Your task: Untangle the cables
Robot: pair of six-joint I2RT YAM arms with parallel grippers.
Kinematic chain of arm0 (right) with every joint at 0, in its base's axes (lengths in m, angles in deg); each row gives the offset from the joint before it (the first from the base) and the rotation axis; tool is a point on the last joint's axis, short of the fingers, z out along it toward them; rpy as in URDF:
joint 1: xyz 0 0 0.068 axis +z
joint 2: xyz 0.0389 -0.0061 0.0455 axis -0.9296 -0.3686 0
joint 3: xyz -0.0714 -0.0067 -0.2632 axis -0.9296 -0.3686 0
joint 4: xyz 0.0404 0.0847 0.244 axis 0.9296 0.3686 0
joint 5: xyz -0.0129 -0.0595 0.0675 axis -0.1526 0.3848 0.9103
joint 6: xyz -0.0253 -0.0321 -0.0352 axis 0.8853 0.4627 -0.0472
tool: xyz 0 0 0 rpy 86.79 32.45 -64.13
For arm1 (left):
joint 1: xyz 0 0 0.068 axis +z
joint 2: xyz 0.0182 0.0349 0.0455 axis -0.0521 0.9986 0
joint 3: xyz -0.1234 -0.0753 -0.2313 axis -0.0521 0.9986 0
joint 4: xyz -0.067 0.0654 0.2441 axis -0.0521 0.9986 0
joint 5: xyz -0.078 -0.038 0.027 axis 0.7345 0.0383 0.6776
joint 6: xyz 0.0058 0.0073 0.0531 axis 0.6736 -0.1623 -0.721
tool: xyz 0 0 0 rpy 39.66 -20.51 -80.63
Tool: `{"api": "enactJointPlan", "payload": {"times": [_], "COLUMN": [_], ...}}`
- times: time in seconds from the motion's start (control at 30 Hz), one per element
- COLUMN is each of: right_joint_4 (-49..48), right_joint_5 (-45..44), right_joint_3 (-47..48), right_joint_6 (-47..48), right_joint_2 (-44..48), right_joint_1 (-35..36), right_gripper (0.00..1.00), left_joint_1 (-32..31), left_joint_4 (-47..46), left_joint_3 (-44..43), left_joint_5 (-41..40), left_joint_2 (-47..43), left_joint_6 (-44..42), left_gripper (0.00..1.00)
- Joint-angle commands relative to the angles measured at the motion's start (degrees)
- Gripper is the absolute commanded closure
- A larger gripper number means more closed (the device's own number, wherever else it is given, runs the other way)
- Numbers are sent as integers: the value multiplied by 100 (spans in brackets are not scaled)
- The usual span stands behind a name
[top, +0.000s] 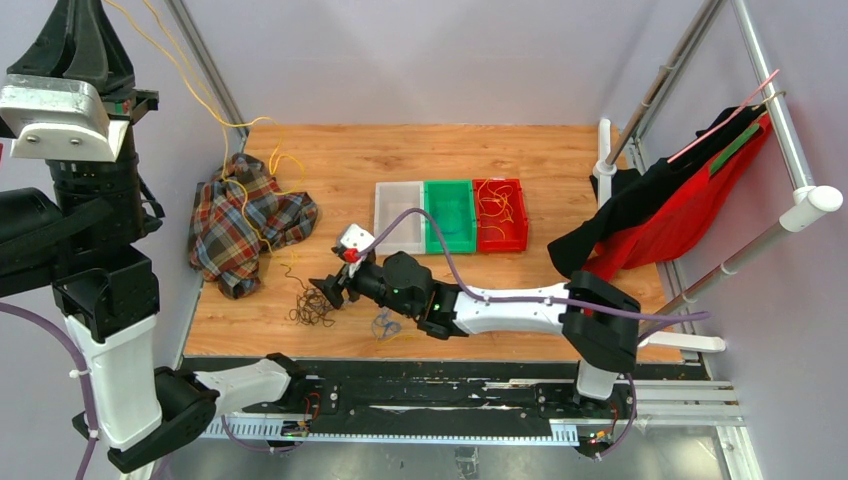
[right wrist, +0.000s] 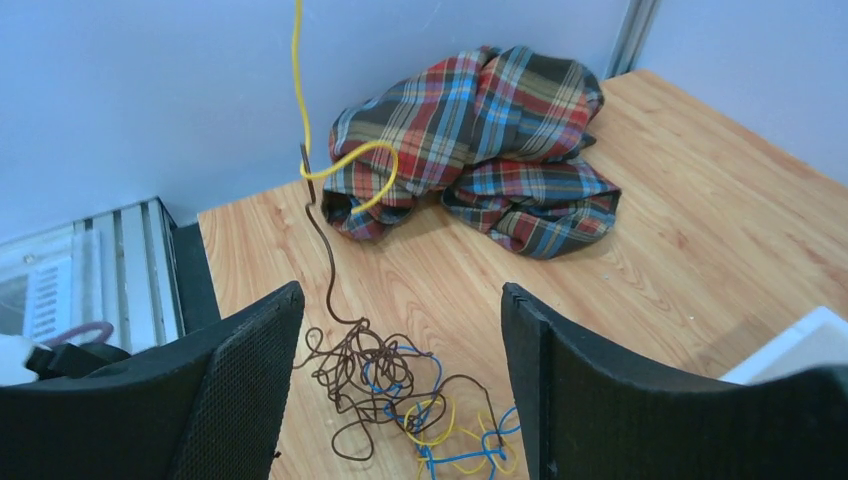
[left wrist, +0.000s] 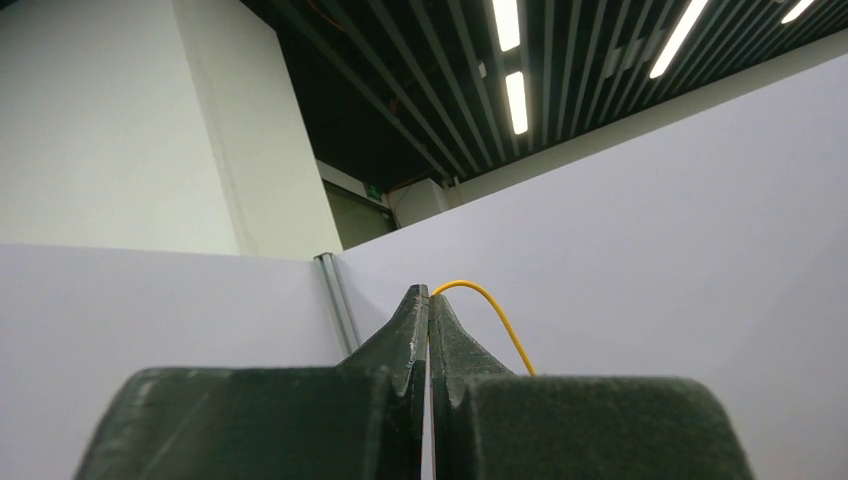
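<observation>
Left tool (left wrist: 428,296) pinching yellow cable (left wrist: 497,311), right tool (right wrist: 402,292) spread near tangled cables (right wrist: 380,382)

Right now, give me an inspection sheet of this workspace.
Surface: wooden table.
Job's things: tangle of brown, blue and yellow cables on the table; one yellow cable lifted, a brown strand caught on it.
Clutter: plaid cloth; clear bin, green bin, red bin in a row, yellow wires in the red.
Grippers: left gripper shut on the yellow cable; right gripper open by the tangle.
Cables: purple hose along the right arm.
Surroundings: garments on a rack.
</observation>
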Motion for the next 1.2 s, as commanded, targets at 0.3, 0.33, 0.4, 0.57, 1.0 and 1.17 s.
{"api": "enactJointPlan", "payload": {"times": [0.3, 0.33, 0.4, 0.57, 1.0, 1.17], "right_joint_4": [565, 679, 1028, 1102, -86, -225], "right_joint_5": [947, 903, 715, 124, -1263, -1423], "right_joint_3": [1239, 1356, 1656, 1336, -1104, -1439], "right_joint_6": [177, 167, 140, 45, -264, -274], "right_joint_2": [-1345, -1444, -1724, -1784, -959, -930], "right_joint_1": [14, 7, 5, -57, -389, -400], "right_gripper": [35, 37, 49, 99, 99, 99], "left_joint_1": [24, 24, 24, 24, 24, 24], "left_joint_4": [133, 155, 191, 479, 258, -264], "left_joint_3": [26, 26, 31, -98, -268, -407], "left_joint_5": [14, 5, -1, 114, 10, -239], "left_joint_2": [-23, -29, -30, 22, 119, 217], "left_joint_6": [-53, -64, -40, 25, -40, -24], "left_gripper": [99, 99, 100, 99, 100, 100]}}
